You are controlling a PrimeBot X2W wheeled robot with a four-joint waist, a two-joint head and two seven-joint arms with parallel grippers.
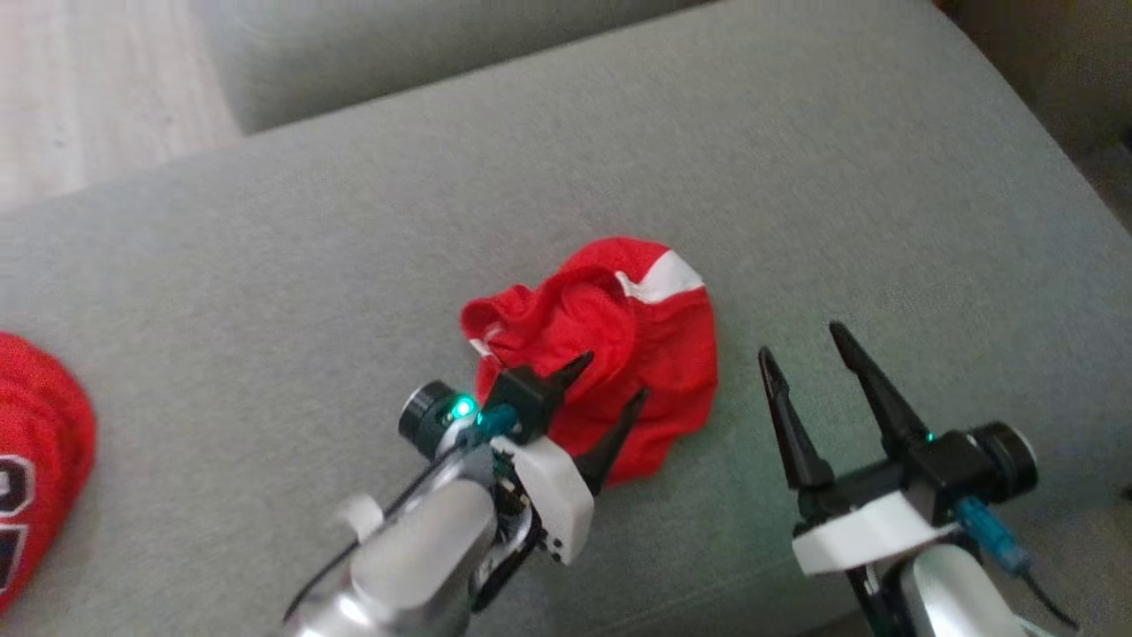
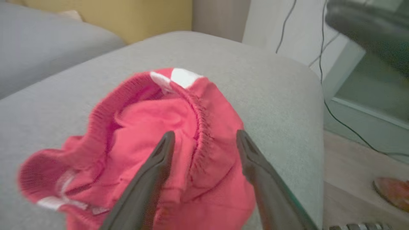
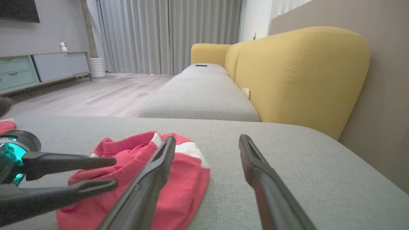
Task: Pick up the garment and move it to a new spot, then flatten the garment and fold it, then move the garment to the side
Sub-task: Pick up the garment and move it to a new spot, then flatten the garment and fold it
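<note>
Hidden, cropped
My left gripper [image 1: 618, 374] covers part of the garment [image 1: 663, 354]; a second red garment [image 1: 35, 460] runs off the left edge.

left hand [image 1: 615, 376]: fingers apart, apparently angled downward | right hand [image 1: 800, 341]: fingers wide apart, pointing forward

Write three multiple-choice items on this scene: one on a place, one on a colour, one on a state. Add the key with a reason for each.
1. Where does the crumpled red garment lie?
A. on the grey cushion
B. on the wooden floor
C. on the yellow backrest

2. What colour is the garment's stripe?
A. blue
B. white
C. black

3. How do the left gripper's jaws stand?
A. shut on the garment
B. shut on a cable
C. open

Key: 1 A, grey fabric surrounds it on every side; 2 B, a white band crosses its edge; 3 C, a clear gap shows between them, over the cloth.
</note>
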